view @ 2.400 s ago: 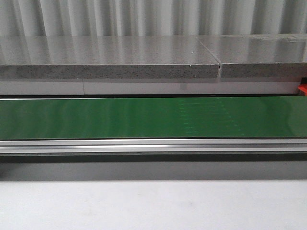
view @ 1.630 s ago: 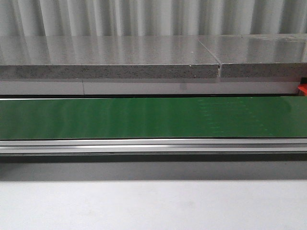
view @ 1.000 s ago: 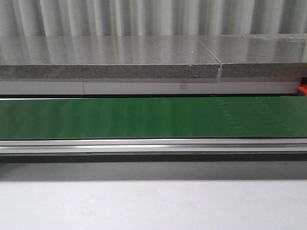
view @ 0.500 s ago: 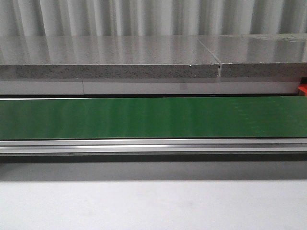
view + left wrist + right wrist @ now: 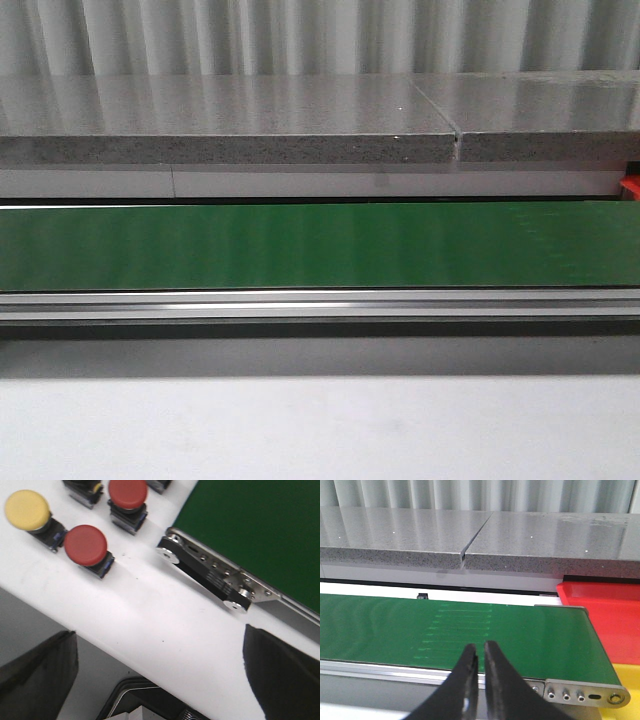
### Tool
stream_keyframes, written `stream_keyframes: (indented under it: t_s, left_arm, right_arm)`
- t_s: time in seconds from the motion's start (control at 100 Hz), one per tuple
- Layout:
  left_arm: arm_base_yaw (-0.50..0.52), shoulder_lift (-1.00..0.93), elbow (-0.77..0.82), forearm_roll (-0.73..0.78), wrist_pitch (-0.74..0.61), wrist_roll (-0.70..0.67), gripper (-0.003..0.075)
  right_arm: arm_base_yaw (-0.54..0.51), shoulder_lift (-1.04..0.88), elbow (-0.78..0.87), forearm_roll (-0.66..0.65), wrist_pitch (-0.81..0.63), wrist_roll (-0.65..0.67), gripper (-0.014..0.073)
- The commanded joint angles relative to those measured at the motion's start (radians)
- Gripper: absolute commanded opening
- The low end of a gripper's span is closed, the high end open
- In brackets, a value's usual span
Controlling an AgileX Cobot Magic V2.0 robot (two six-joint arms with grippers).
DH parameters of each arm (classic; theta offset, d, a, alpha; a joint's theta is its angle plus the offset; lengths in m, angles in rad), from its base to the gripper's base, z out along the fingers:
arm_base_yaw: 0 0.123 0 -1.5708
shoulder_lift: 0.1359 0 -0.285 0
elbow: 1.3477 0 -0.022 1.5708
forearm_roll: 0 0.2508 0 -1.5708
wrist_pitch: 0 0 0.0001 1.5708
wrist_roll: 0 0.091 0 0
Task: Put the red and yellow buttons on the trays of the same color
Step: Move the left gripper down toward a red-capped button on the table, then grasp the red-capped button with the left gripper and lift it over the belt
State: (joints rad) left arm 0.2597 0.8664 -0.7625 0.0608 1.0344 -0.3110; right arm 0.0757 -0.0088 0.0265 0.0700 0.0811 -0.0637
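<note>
My left gripper (image 5: 160, 680) hangs wide open, red button (image 5: 86, 545) upper left; right gripper (image 5: 480, 677) nearly closed, empty; descending off-centre risks toppling it.

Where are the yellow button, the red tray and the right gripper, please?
yellow button (image 5: 27, 510), left wrist view, middle of its cap
red tray (image 5: 612, 622), right wrist view, its bare floor
right gripper (image 5: 480, 652), right wrist view, between the fingertips
</note>
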Motion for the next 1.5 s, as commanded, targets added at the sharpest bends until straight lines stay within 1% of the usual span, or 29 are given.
stream_keyframes:
  t_s: [0.0,0.13,0.33,0.44,0.77,1.06,1.15,1.27,1.38,1.49]
  left_arm:
    - [0.029,0.025,-0.019,0.0,-0.034,-0.012,0.0636]
    - [0.065,0.101,-0.018,0.043,-0.047,-0.012,0.0636]
    - [0.178,0.176,-0.018,0.033,-0.113,-0.017,0.0636]
    - [0.219,0.209,-0.018,0.024,-0.137,-0.017,0.0636]
    - [0.223,0.383,-0.022,0.019,-0.233,-0.007,0.0636]
    - [0.223,0.491,-0.022,0.019,-0.313,-0.007,0.0632]
    - [0.223,0.506,-0.022,0.019,-0.328,-0.007,0.061]
    - [0.223,0.522,-0.022,0.021,-0.348,-0.007,0.0561]
    - [0.223,0.525,-0.022,0.027,-0.36,-0.007,0.0494]
    - [0.223,0.525,-0.022,0.027,-0.36,-0.007,0.0394]
  right_arm:
    - [0.0,-0.007,-0.014,-0.008,-0.081,-0.001,0.0055]
    - [0.0,-0.007,-0.014,-0.008,-0.081,-0.001,0.0055]
    - [0.0,-0.007,-0.014,-0.008,-0.081,-0.001,0.0055]
    - [0.0,-0.007,-0.014,-0.008,-0.081,-0.001,0.0055]
    - [0.0,-0.007,-0.014,-0.008,-0.081,-0.001,0.0055]
    - [0.0,-0.007,-0.014,-0.008,-0.081,-0.001,0.0055]
    - [0.0,-0.007,-0.014,-0.008,-0.081,-0.001,0.0055]
    - [0.0,-0.007,-0.014,-0.008,-0.081,-0.001,0.0055]
    - [0.0,-0.007,-0.014,-0.008,-0.081,-0.001,0.0055]
    - [0.0,-0.007,-0.014,-0.008,-0.081,-0.001,0.0055]
